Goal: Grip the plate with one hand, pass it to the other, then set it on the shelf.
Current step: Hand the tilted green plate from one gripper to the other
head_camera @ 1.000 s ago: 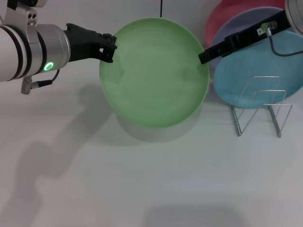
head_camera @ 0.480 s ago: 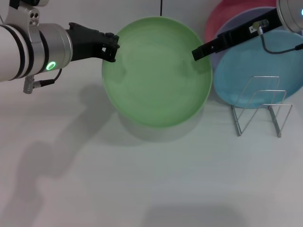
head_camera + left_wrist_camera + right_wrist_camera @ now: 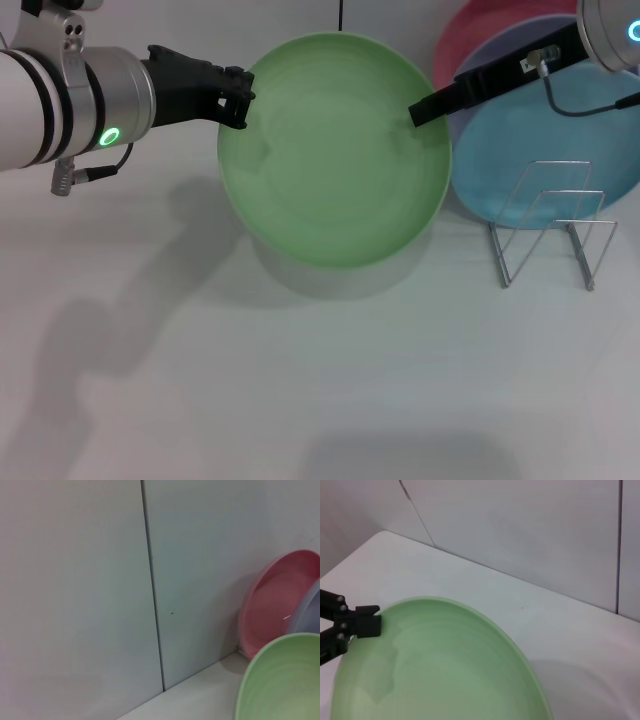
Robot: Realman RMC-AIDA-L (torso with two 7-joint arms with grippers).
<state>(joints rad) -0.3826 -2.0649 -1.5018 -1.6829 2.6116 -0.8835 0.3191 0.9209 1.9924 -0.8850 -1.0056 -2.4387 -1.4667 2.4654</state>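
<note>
- Tabletop (image 3: pixel 300 400) nearest you is plain matte white, carrying only soft shadows.
- Your thin silver wire shelf (image 3: pixel 552 225), bent into upright slots, stands at 4 o'clock from the plate.
- Your round, shallow, matte light green plate (image 3: pixel 335 150) hangs raised above the table between both arms.
- Your left gripper (image 3: pixel 238 100) pinches the plate's rim at 10 o'clock.
- Your slim black right gripper (image 3: pixel 422 112) meets the rim at 2 o'clock; you cannot tell whether it grasps.
- Farthest back, sky-blue plate (image 3: pixel 560 140), lavender plate (image 3: pixel 520 40) and pink plate (image 3: pixel 470 30) overlap against the wall.
</note>
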